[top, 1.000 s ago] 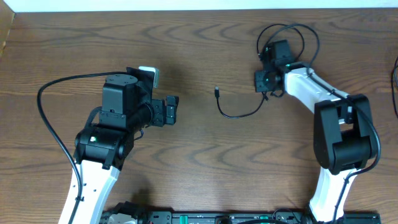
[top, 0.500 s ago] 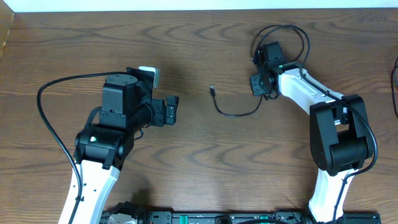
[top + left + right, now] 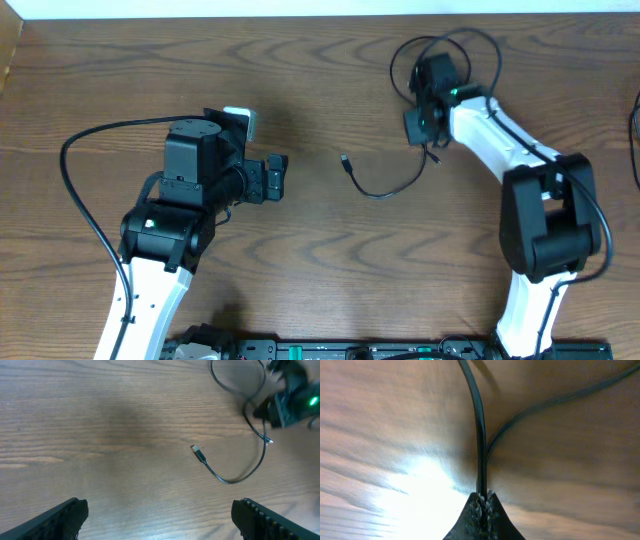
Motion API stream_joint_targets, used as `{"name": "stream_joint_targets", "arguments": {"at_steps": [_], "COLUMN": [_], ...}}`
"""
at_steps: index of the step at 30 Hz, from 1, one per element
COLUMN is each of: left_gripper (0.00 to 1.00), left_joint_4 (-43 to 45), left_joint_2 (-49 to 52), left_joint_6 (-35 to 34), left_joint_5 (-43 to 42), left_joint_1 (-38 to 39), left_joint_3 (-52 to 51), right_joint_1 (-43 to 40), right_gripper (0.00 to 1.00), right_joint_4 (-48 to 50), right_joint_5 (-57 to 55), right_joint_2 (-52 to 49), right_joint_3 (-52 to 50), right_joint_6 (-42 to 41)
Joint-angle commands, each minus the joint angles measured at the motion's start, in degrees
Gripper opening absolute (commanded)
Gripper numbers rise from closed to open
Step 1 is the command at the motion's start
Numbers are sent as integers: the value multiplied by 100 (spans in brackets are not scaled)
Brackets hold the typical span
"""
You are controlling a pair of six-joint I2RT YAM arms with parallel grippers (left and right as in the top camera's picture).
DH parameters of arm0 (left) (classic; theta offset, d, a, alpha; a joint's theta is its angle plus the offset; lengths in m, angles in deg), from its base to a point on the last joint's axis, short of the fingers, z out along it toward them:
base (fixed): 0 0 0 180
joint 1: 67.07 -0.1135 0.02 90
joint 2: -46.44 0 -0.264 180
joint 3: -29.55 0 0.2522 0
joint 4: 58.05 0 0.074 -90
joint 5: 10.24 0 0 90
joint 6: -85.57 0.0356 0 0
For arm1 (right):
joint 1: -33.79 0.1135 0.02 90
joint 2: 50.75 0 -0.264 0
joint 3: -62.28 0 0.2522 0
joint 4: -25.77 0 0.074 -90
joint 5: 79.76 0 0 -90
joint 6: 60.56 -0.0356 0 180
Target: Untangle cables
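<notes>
A thin black cable (image 3: 385, 193) lies on the wooden table, curving from my right gripper to a small plug end (image 3: 345, 160) mid-table. My right gripper (image 3: 425, 140) is shut on this cable at the back right. The right wrist view shows the closed fingertips (image 3: 484, 502) pinching the black cord (image 3: 479, 435). The cable also shows in the left wrist view (image 3: 230, 480), with its plug (image 3: 197, 453). My left gripper (image 3: 275, 178) is open and empty, left of the plug and apart from it; its view shows the spread fingers (image 3: 162, 525). No white cable is visible.
A loop of thicker black arm cable (image 3: 450, 45) hangs around the right wrist. Another arm cable (image 3: 75, 190) arcs left of the left arm. A small white object (image 3: 238, 118) peeks out behind the left arm. The table's far edge (image 3: 300, 14) runs along the top.
My right gripper has lifted a little with the black cable, and the cable's curve and plug have shifted slightly toward the front. The left arm has not moved.
</notes>
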State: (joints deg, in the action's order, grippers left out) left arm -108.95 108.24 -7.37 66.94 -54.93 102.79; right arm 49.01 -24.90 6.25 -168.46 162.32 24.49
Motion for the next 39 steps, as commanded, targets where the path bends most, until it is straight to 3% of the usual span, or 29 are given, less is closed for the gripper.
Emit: {"name": "stream_joint_targets", "arguments": {"at_steps": [1,8,14,18,25,32,39], "left_gripper": [97,96,96,97,96,96,96], "left_joint_4": [-9,-9,-9,52,76,160,203], "left_joint_2": [-46,-46,-46,-46,-46,-46,-52], "left_joint_6": [55,55,57,57,59,52,55], "left_joint_5": [-179,-179,-177,-175,-151,-153,-151], "left_joint_1": [-17,-17,-20,-20,-20,-20,-24], "left_joint_3": [-42,-42,-42,-42,-42,-42,-42], "right_joint_1": [-87,-682,-1453,-1530,-1010,87,966], "right_gripper": [1,1,1,1,1,1,1], "right_joint_4": [-297,-1106,-1600,-2076,-2103,-2645,-3130], "right_joint_5": [-562,-776,-651,-501,-225,-2,-734], "right_joint_2": [688,866,876,876,1097,2111,2855], "right_joint_3": [684,1456,1639,1637,1637,1635,1635], "right_joint_6": [166,291,138,140,251,356,-83]}}
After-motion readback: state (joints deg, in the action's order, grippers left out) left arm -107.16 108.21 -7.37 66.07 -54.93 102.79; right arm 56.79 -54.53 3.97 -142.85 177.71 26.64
